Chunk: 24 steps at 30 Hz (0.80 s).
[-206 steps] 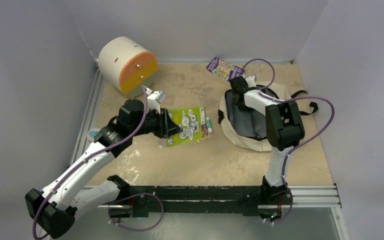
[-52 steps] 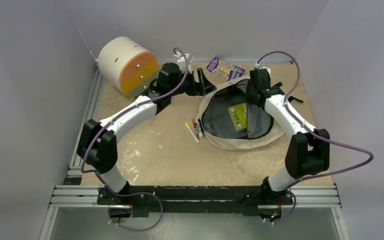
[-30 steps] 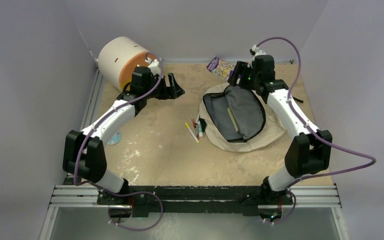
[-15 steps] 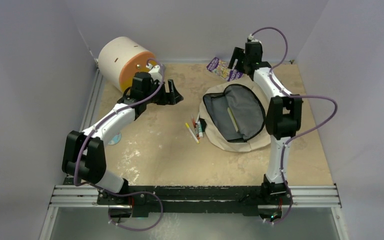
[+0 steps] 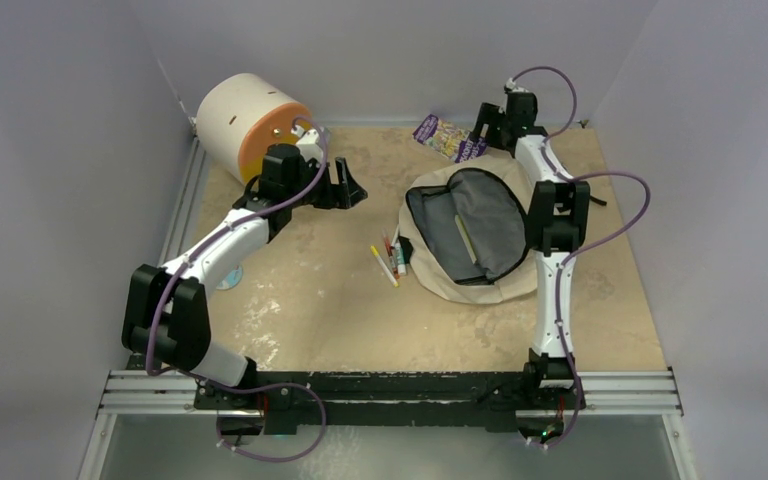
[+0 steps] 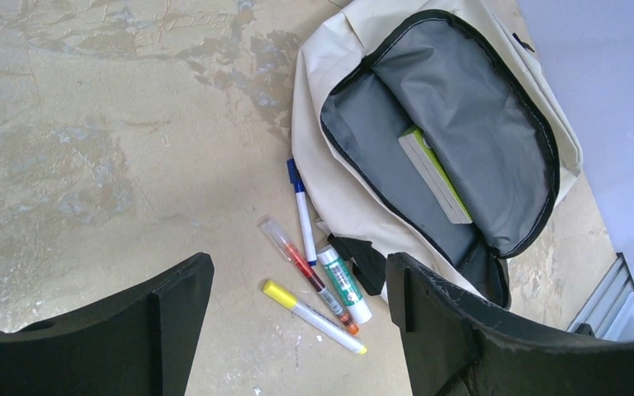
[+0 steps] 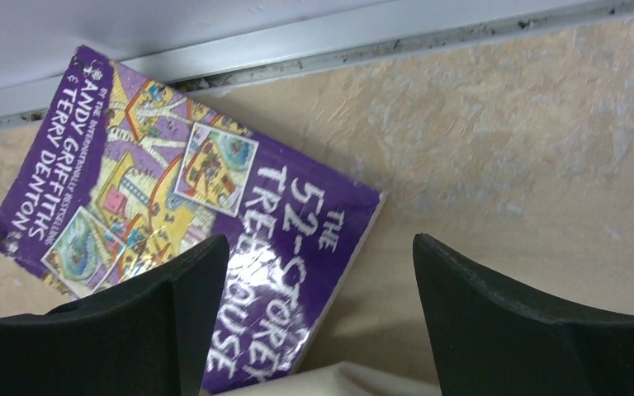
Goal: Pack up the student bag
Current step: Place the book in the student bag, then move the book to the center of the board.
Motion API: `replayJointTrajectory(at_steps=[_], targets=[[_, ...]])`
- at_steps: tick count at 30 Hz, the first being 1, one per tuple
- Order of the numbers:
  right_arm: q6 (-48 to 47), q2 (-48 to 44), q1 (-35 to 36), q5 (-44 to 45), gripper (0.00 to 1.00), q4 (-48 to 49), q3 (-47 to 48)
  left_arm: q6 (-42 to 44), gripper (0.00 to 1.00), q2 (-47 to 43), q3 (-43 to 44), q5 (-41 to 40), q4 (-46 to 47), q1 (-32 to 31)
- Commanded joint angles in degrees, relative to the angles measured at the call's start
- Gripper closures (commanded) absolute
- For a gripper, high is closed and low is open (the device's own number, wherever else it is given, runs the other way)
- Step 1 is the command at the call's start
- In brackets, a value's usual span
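The student bag (image 5: 460, 290), beige with dark lining, lies unzipped at the table's centre right. The student bag (image 6: 330, 181) holds a green book (image 6: 434, 172) standing on edge in its lining. Pens (image 5: 390, 260) lie just left of it: a blue pen (image 6: 301, 210), a red marker (image 6: 305, 272), a yellow marker (image 6: 314, 318) and a green glue stick (image 6: 345, 285). My left gripper (image 5: 350, 185) hangs open over bare table, left of the bag; the left gripper (image 6: 299, 280) has nothing between its fingers. A purple book (image 7: 190, 214) lies flat by the back wall. My right gripper (image 7: 322, 256) stands open over that book's right edge, holding nothing.
A cream cylindrical drawer unit (image 5: 255, 130) with an orange front stands at the back left, close behind my left arm. A small pale disc (image 5: 228, 278) lies near the left rail. The back wall and its metal rail (image 7: 380, 41) run right behind the purple book (image 5: 448, 137).
My right arm has swung from the bag's back rim to over the purple book, its jaws still open. The left arm drew back left, then stayed still.
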Motion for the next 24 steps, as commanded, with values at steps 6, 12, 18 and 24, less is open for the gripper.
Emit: replayJointTrajectory(at_steps=[6, 12, 18, 24], targets=[[-6.45, 3.52, -0.87, -12.13, 0.16, 4.16, 5.80, 0.67, 0.24, 0.29, 0.00, 1.65, 3.13, 0.53], [-8.72, 6.45, -0.86, -10.80, 0.16, 6.23, 6.63, 1.06, 0.24, 0.39, 0.01, 1.28, 2.95, 0.54], [-9.78, 8.79, -0.86, -10.39, 0.15, 9.12, 9.14, 1.19, 0.24, 1.39, 0.33, 1.40, 2.86, 0.57], [-11.11, 10.09, -0.54, -19.92, 0.21, 11.51, 9.32, 1.29, 0.24, 2.15, 0.62, 1.32, 2.77, 1.00]])
